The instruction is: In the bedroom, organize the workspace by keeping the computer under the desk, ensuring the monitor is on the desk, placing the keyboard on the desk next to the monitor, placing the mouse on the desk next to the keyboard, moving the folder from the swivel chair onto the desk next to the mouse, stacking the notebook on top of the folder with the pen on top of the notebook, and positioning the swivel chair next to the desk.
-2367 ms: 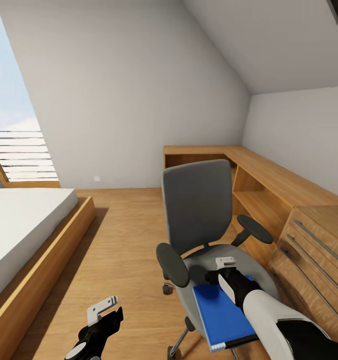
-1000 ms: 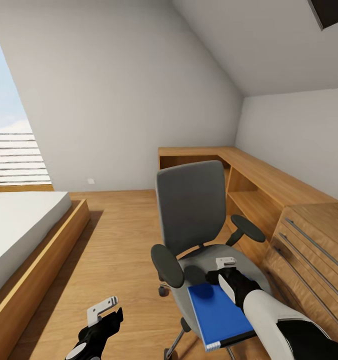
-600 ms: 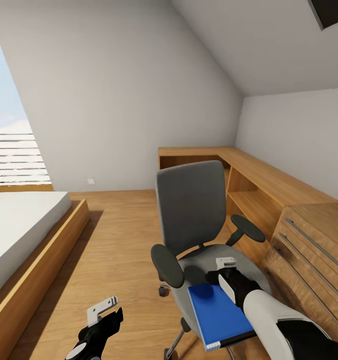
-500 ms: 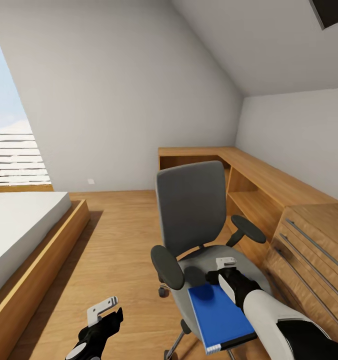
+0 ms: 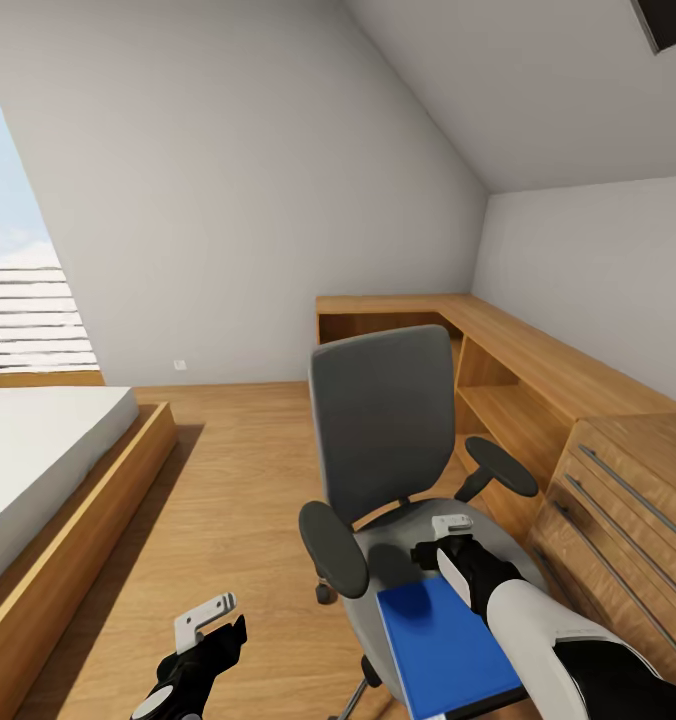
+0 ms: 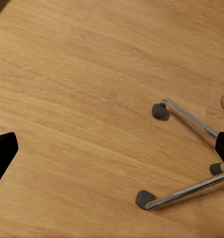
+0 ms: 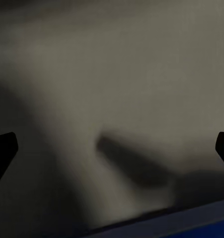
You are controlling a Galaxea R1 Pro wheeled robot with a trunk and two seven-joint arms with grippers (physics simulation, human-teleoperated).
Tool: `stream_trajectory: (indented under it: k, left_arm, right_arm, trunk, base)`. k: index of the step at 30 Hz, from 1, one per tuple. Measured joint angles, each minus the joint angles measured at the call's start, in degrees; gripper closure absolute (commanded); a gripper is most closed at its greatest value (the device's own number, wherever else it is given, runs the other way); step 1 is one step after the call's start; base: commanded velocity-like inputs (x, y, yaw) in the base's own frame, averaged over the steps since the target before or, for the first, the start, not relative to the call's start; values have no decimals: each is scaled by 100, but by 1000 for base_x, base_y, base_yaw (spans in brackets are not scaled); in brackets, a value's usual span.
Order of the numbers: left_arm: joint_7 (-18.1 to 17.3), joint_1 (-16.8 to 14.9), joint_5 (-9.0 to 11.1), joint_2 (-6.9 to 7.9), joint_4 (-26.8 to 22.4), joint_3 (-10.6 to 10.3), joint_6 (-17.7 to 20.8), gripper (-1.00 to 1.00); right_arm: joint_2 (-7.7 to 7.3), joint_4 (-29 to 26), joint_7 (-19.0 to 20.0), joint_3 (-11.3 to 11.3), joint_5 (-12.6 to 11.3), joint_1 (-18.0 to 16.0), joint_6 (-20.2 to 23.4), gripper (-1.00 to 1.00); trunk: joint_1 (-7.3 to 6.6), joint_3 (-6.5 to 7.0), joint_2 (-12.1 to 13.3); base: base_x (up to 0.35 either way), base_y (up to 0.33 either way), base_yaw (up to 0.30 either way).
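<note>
**Folder on chair seat, R arm parked over it – pick not made yet**

Going L to R across the head view. Far L is the bed (image 5: 38,470) w/ its wooden frame, out of my way, nothing of the task on it. Next, my left gripper (image 5: 210,628) hangs low over bare floor (image 5: 238,480), well apart from everything; in the left wrist view its fingertips sit at opposite edges of the pic w/ only planks and the chair's metal legs between them, so it's spread apart and carrying nothing. I judge it's kept down there so it doesn't crowd the other arm.

Centre: the swivel chair (image 5: 383,440), backrest away from me, seat toward me. The folder (image 5: 446,645) lies flat on the seat's near part, its near end running out of the bottom of the pic. That's the thing I need; desk, monitor etc. aren't anywhere I can point to here.

My right gripper (image 5: 452,535) is over the seat just beyond the folder's far edge. The right wrist view shows grey seat pad close up, a blue strip of folder along one edge, fingertips wide at both sides: apart, clamped on nothing. Whether it touches the pad, can't tell.

Far R: light wooden chest (image 5: 628,510) w/ bar handles and the corner shelving (image 5: 498,370), close beside the chair, so little room for swinging the R arm outward.
</note>
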Motion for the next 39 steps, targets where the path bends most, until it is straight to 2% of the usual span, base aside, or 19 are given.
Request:
stream_trajectory:
  k: [11, 16, 24, 39]
  left_arm:
    - [0, 0, 0, 0, 2, -1, 0, -100]
    - [0, 0, 0, 0, 0, 0, 0, -100]
    - [0, 0, 0, 0, 0, -1, 0, -100]
    - [0, 0, 0, 0, 1, 3, 0, -100]
  right_arm:
    - [-2, 0, -10, -13, -12, 0, 49, -100]
    - [-2, 5, -18, -145, -15, 0, 100, -100]
    - [-17, 1, -24, -562, -12, 0, 405, -100]
    - [-21, 0, -15, -665, -15, 0, 488, -100]
  trunk:
    - [0, 0, 0]
    - [0, 0, 0]
    - [0, 0, 0]
    - [0, 0, 0]
  base:
    - [2, 0, 0]
    - [0, 0, 0]
    - [0, 0, 0]
    - [0, 0, 0]
